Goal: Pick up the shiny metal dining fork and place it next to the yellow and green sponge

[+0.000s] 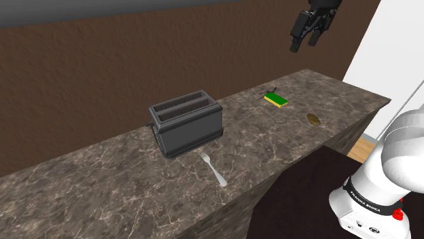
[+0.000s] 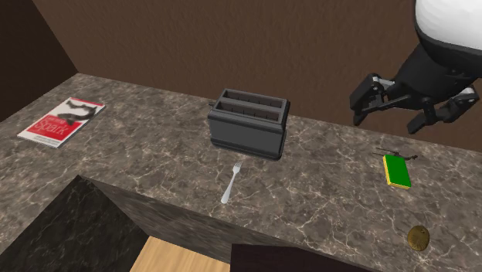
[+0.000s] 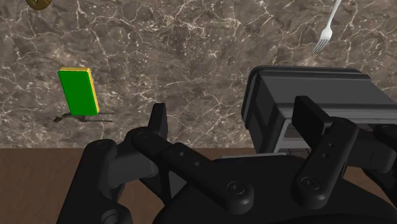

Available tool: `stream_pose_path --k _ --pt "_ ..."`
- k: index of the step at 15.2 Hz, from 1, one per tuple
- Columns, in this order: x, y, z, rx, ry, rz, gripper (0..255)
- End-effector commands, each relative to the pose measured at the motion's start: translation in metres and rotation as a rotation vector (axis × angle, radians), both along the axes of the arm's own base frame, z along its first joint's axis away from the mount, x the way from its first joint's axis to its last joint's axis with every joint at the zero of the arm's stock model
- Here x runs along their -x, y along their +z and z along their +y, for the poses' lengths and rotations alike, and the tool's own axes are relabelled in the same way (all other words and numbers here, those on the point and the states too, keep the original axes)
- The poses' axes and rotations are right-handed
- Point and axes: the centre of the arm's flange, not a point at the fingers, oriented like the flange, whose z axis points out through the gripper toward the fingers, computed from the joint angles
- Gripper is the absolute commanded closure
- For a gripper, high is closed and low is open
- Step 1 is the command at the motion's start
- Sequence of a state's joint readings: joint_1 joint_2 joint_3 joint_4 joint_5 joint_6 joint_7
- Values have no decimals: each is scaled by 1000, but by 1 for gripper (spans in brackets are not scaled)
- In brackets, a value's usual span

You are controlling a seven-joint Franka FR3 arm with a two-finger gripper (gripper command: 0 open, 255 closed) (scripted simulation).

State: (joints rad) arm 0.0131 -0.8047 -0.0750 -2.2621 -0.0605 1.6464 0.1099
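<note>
A shiny metal fork lies flat on the brown marbled counter, just in front of a dark grey toaster. The yellow and green sponge lies further along the counter, well apart from the fork. My black gripper hangs open and empty high above the counter, over the stretch between sponge and toaster.
A small round brown object lies near the sponge toward the counter's end. A red and white magazine rests at the far end of the counter. A brown wall backs the counter.
</note>
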Motion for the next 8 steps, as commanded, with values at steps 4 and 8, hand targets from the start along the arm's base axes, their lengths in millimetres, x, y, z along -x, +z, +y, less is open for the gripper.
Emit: stream_pose_path --k 4,8 --pt "-17 -29 23 -4 -3 26 0" --pt "-39 -67 53 -10 -7 60 0"
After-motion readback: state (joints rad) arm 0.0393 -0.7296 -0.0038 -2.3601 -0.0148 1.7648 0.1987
